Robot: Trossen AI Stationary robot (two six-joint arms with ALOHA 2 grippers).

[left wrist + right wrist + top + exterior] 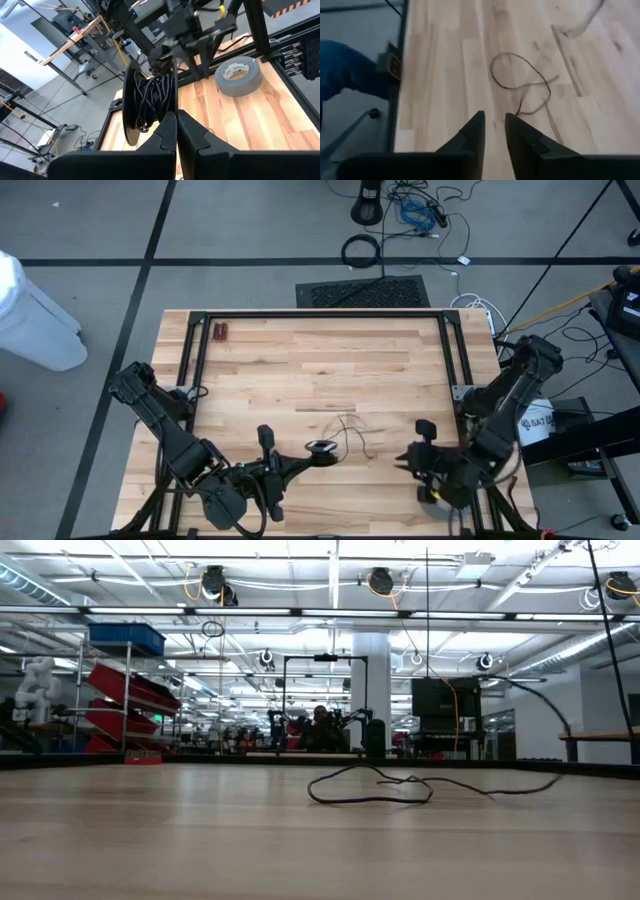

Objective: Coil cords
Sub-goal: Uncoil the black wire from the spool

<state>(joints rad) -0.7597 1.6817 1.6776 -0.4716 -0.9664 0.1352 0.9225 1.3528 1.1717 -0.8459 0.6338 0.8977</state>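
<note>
A thin black cord lies in loose loops (pixel 352 430) on the wooden table's middle, also in the low view (pixel 370 790) and the right wrist view (pixel 522 82). More black cord is wound on a black spool (pixel 150 102), which shows at the tip of my left gripper (pixel 176 120), near the table's front (pixel 320 448). The gripper is shut. My right gripper (pixel 494 120) hovers at the front right (pixel 412 458), slanting down toward the loose loops. Its fingers stand a little apart with nothing between them. Neither gripper shows in the low view. My left gripper meets the spool at its near rim (pixel 167 116), coming at it about level from the table's left. The shut fingers themselves hide the place of contact, so the kind of hold cannot be told. The spool stands clear of the table beyond the fingertips, wound full of cord.
A grey tape roll (pixel 239 75) lies flat on the table near the black metal frame (pixel 320 315) that borders the tabletop. A small red thing (pixel 220 332) sits at the far left corner. Something blue (pixel 345 65) shows beyond the table's edge.
</note>
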